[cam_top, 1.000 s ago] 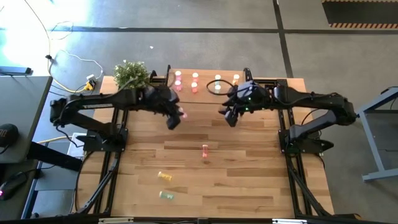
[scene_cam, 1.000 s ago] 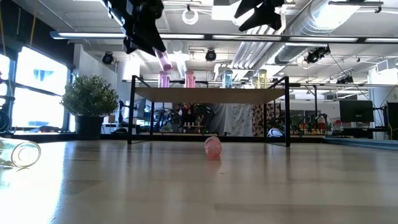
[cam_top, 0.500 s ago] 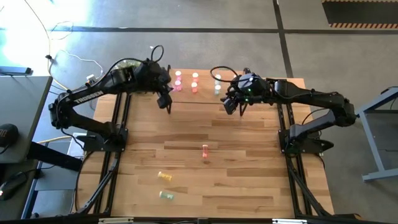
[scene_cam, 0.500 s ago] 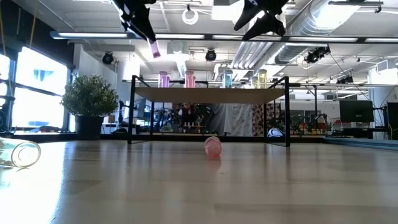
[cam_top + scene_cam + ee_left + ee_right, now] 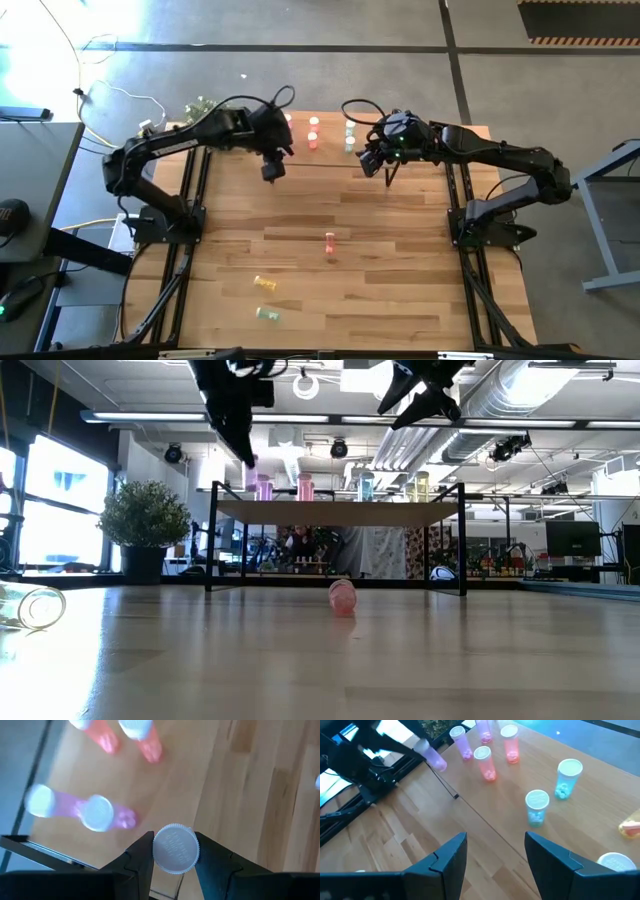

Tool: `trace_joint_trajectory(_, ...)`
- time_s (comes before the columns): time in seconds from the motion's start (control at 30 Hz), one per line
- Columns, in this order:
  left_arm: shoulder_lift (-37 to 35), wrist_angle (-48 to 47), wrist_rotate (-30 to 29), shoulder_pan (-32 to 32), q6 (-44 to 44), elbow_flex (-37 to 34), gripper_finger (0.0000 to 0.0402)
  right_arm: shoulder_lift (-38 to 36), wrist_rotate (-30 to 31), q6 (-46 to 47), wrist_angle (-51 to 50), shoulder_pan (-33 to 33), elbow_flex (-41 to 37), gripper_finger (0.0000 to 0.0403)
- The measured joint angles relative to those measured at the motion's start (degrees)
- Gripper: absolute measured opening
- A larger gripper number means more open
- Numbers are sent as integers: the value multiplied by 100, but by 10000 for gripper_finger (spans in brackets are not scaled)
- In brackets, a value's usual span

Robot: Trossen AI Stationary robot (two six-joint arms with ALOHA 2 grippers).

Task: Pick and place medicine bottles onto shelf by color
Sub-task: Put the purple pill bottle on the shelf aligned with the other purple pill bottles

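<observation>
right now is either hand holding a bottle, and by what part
The left hand holds a purple bottle, gripped on opposite sides just below its pale cap, above the shelf. The right hand is open and holds nothing.

Left arm reaches across toward table's far edge; left gripper (image 5: 271, 168) raised, fingers (image 5: 142, 857) clamped on a held object. Right arm extended inward, right gripper (image 5: 385, 170) raised, fingers (image 5: 447, 857) parted.
</observation>
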Motion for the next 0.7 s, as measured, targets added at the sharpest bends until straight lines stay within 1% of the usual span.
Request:
trace_joint_trajectory(0.1,150,-50,-39,0,97,0,115,0,42,9,0,-11,0,190)
trace_joint_trajectory(0.23,238,-30,-48,0,242,0,115,0,252,16,0,-11,0,190)
trace_joint_trajectory(0.7,295,164,-96,33,343,0,115,2,257,17,0,-11,0,190)
